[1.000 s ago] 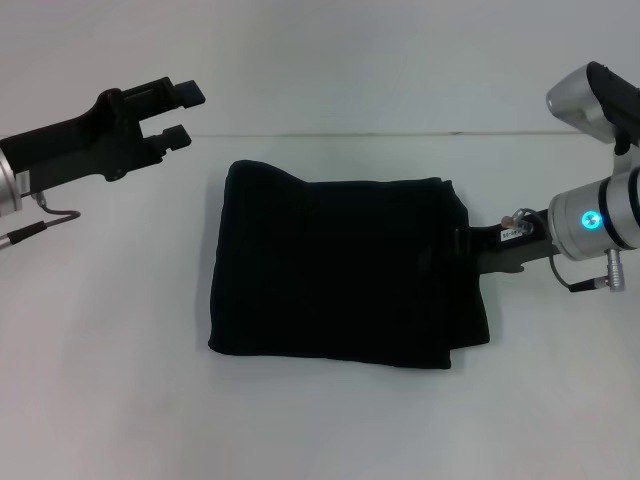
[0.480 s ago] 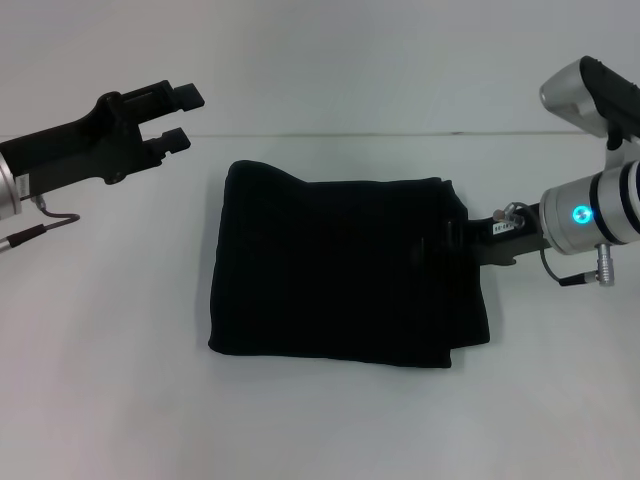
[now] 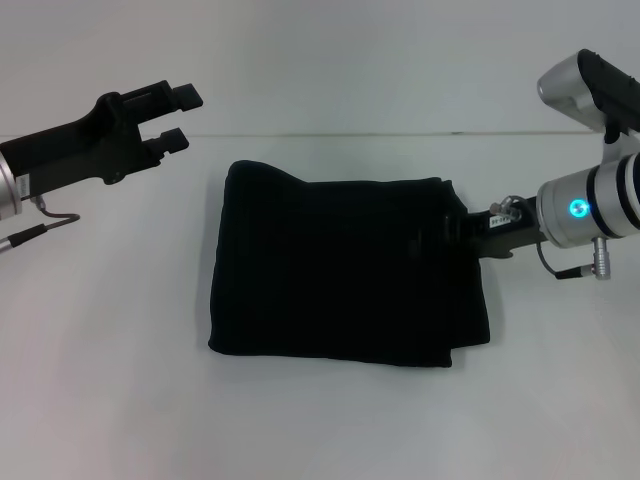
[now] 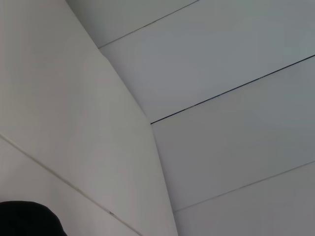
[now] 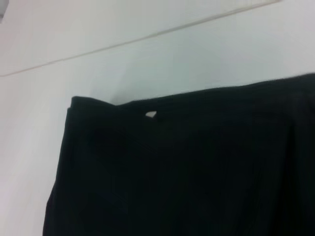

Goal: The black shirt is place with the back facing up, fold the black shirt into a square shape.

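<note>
Spread across the middle of a white table (image 3: 330, 420): the black shirt (image 3: 340, 265), folded into a thick, roughly square bundle, plain black side up, no lettering visible. Left edge rounded and bulky, right edge doubled, with a lower layer sticking out at the near right corner. Seen close from the right wrist view as a dark slab (image 5: 187, 167) with a straight far edge, one corner toward the table seam and a tiny pale gap in the cloth near that edge. At the far left, raised above the table and well apart from the cloth: the left gripper (image 3: 180, 115), black, fingers parted with a clear gap between them, holding nothing, pointed right. At the right, low against the shirt's right edge near its far corner: the right gripper (image 3: 462, 228), black against black cloth, fingertips lost in the fabric, so grip cannot be told. Behind it, a silver wrist with a glowing blue-green light (image 3: 576, 209) and a thin cable looping beneath. In the left wrist view, only pale wall panels and a small dark patch at one corner.
</note>
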Robot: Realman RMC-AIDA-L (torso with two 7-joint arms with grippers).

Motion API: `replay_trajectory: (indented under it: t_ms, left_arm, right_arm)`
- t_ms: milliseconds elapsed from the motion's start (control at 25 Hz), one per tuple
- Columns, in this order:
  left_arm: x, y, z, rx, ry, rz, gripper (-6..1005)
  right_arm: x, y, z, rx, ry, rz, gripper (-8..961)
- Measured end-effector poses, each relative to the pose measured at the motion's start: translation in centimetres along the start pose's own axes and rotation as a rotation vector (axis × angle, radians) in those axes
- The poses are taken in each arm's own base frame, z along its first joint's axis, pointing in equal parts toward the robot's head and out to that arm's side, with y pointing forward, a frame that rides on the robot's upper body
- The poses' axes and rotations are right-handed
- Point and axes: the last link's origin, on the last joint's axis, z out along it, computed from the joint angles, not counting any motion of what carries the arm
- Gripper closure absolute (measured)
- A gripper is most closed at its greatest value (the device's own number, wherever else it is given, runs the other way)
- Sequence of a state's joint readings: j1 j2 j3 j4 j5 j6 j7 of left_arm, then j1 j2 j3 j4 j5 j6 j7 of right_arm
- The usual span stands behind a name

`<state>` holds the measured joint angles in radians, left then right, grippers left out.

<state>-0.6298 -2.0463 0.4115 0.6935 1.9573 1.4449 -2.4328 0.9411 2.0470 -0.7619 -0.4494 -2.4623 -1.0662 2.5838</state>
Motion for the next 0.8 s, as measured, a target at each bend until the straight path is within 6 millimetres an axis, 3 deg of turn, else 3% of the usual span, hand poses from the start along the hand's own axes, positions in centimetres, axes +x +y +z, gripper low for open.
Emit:
replay_trajectory:
  t_ms: [800]
  left_arm:
    - [0.3,0.0,0.2,0.009,0.013,0.003,262]
  right_arm:
    - [1.0,-0.2,0.6,-0.001,0.015,0.002,554]
